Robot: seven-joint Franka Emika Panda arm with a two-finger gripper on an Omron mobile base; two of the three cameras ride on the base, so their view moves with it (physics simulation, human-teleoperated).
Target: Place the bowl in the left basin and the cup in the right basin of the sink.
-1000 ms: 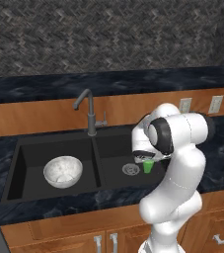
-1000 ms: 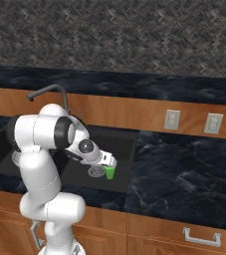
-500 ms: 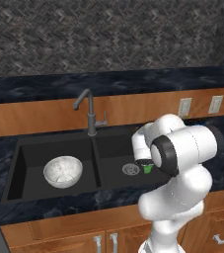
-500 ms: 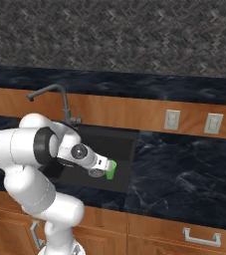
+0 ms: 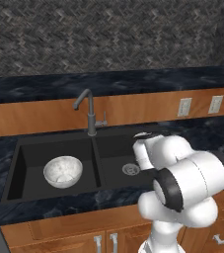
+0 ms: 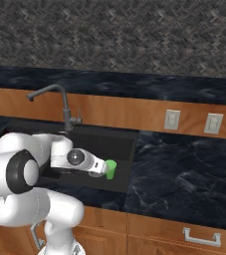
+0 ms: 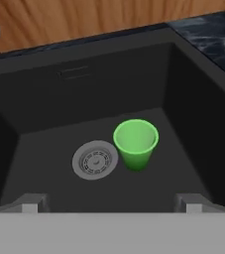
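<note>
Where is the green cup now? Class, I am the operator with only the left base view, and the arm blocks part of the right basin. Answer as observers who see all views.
Observer: The cup stands upright on the floor of the right basin.
Operator: Is it sitting on the drain?
Observer: No. In the hand view it stands just beside the drain, not on it.
Operator: Are the jaws holding it?
Observer: No. The jaws are open: the fingertips stand wide apart at the bottom of the hand view, and the cup is free beyond them.
</note>
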